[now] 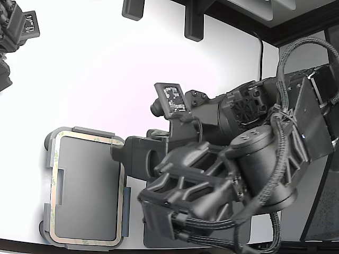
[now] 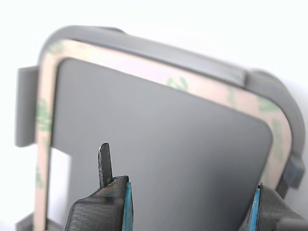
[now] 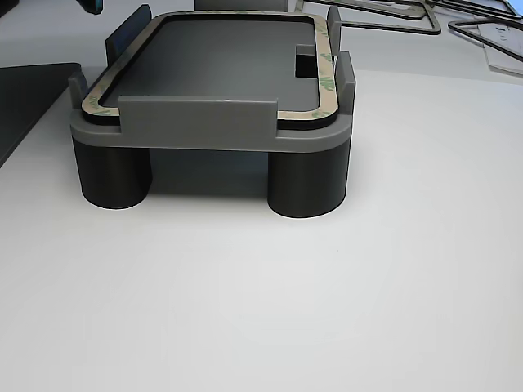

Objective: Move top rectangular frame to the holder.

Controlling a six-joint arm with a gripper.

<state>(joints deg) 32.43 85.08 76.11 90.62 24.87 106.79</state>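
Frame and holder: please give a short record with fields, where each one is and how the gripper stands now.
frame: beige-tan outline, lying flat in the holder, inside its tabs
holder: grey tray on round feet, on the white table
gripper: open, holding nothing, above the holder
task state: frame appears already seated
spare frames: lying on the table behind the holder, seen in the other view

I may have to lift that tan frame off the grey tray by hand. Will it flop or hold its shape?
Probably floppy: the frame is a thin, narrow open outline lying flat on the holder, so a one-sided lift would likely make it sag or twist. It looks very light. The edge tabs fencing it in suggest it may snag if pushed sideways.
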